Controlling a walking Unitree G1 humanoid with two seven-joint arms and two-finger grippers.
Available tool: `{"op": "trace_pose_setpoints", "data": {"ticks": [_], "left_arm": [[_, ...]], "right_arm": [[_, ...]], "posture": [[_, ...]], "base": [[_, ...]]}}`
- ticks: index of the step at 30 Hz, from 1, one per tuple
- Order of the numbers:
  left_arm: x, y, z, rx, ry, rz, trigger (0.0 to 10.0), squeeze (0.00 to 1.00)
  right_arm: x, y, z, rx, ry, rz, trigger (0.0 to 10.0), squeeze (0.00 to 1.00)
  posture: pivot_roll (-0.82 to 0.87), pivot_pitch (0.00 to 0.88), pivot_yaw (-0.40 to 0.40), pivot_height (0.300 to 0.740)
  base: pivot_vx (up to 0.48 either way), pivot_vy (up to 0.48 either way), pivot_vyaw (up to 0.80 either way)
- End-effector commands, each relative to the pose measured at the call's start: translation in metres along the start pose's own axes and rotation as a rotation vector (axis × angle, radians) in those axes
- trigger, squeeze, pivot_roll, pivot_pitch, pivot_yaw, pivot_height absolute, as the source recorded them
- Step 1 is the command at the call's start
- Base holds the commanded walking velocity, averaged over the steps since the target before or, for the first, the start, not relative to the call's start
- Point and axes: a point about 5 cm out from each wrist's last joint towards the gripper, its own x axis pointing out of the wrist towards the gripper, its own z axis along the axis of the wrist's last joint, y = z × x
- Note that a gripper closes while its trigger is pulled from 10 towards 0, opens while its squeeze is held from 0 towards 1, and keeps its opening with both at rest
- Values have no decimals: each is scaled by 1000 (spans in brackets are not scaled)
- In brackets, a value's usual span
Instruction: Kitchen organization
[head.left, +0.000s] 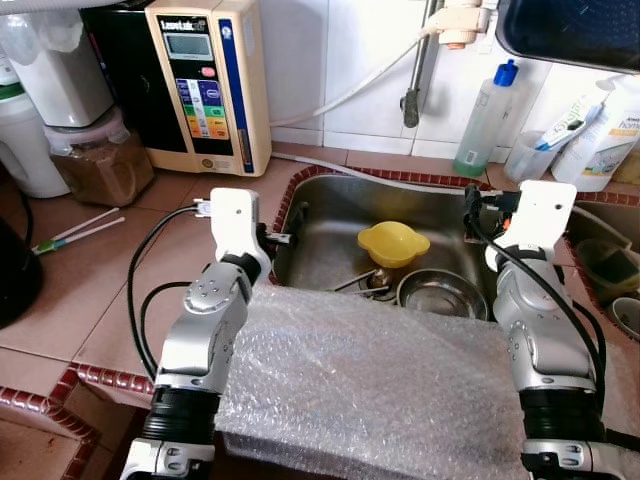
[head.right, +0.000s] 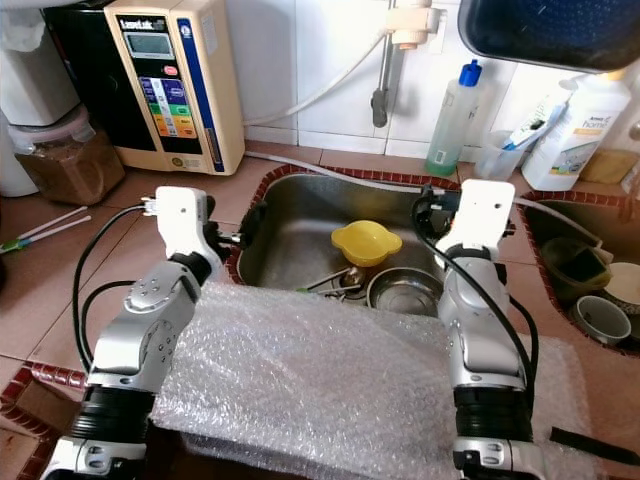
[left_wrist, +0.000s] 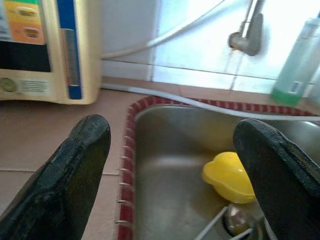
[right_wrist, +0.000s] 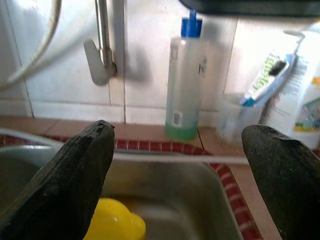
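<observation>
Stainless sink (head.left: 320, 215) at centre frame, set in a tiled desk (head.left: 90, 300) with red-brick edging. Yellow bowl (head.left: 393, 243) upright inside the sink, just beside a round steel bowl (head.left: 440, 293) and some cutlery (head.left: 352, 283) at lower centre of the basin. Bubble wrap sheet (head.left: 370, 385) spread across the lower frame, over the near sink edge. Left gripper (left_wrist: 175, 170) poised at the sink's left rim, fingers (left_wrist: 75, 170) wide apart, holding nothing. Right gripper (right_wrist: 175, 175) at the sink's right rim, fingers (right_wrist: 75, 175) likewise spread, empty. Water ioniser unit (head.left: 208, 80) upright at upper left, with a brown-filled lidded container (head.left: 98, 160) beside it. Tap (head.left: 415, 75) and white hose (head.left: 340, 100) at upper centre. Clear bottle with green liquid and blue cap (head.left: 486, 118) at upper right, next to a cup holding a toothbrush (head.left: 545, 140).
</observation>
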Motion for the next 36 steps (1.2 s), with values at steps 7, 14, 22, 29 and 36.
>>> {"op": "trace_pose_setpoints", "data": {"ticks": [7,14,22,29,36], "left_arm": [[1,-1,0,1,10,3,10000,0],[0,0,-1,4,14,7,10000,0],[0,6,-2,-15,32,80,10000,0],[0,7,2,-4,24,71,10000,0],[3,9,6,22,27,71,10000,0]], "right_arm": [[4,-3,-1,-1,3,-8,10000,0],[3,-4,-3,4,12,-13,10000,0],[4,-4,-4,7,21,-14,10000,0],[5,-3,-6,24,28,-20,10000,0],[4,2,-4,53,21,-11,10000,0]], "posture": [[-70,3,27,740],[-72,9,26,740],[-69,13,26,740],[-60,7,37,740],[-64,6,47,740]], "base": [[0,-296,0],[0,-142,0],[0,0,0],[0,0,0],[0,0,0]]}}
